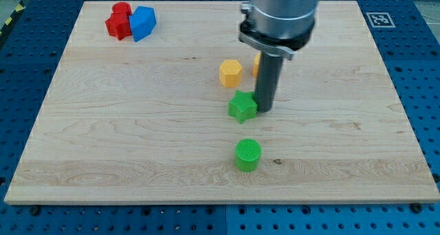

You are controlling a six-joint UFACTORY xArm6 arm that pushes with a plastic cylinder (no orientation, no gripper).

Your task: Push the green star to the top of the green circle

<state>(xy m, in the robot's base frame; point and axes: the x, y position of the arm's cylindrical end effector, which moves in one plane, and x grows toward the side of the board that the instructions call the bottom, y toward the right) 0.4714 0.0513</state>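
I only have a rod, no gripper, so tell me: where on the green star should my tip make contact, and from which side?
Nothing can be gripped, only pushed. The green star already sits above the green circle, slightly to the view's left. My tip is at the star's right edge. Contact its left face and nudge gently rightward; the points may make it spin.

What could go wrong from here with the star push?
1. My tip sits right against the green star, on its right. A push from there would likely slide it toward the view's left, off the line above the green circle.
2. The star is already just above the circle; a push toward the view's bottom could knock the circle away.
3. The yellow block is close by at the view's top; repositioning there could bump it.
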